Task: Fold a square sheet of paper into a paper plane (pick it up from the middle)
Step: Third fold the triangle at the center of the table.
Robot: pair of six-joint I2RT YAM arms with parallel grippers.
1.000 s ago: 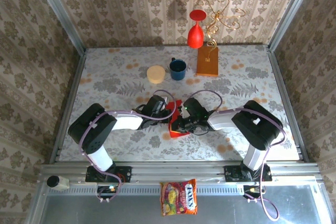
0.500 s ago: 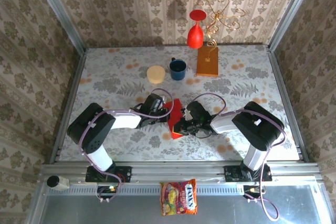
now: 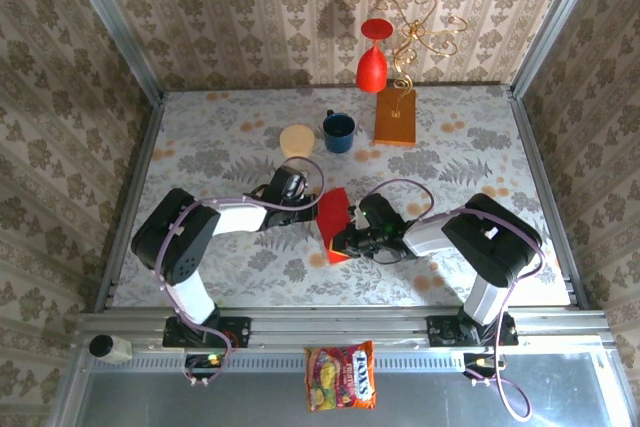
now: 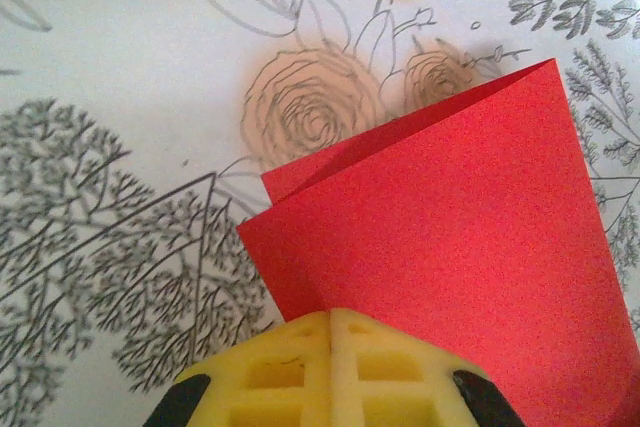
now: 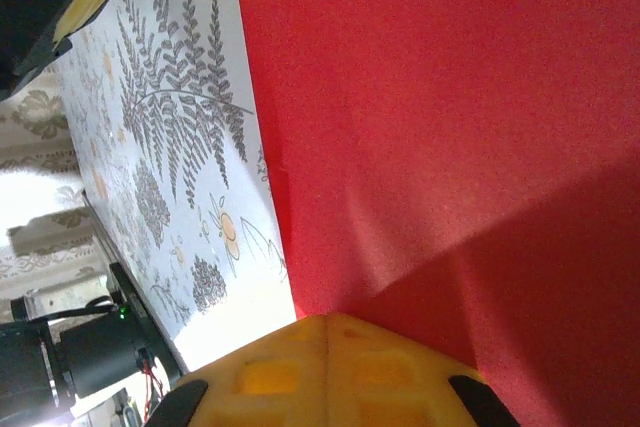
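The folded square sheet of paper (image 3: 330,212) lay with its long axis near-to-far, between the grippers. The left gripper (image 4: 331,322) and right gripper (image 5: 325,325) stood pressed together at its left and right edges. No pinch on it was confirmed.

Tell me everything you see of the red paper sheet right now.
The square sheet of paper is thin, plain bright red and folded over on itself: a lower layer peeks past the top flap's edge. It lies near the middle of the floral table, and the shut left gripper and right gripper seem to press on it.
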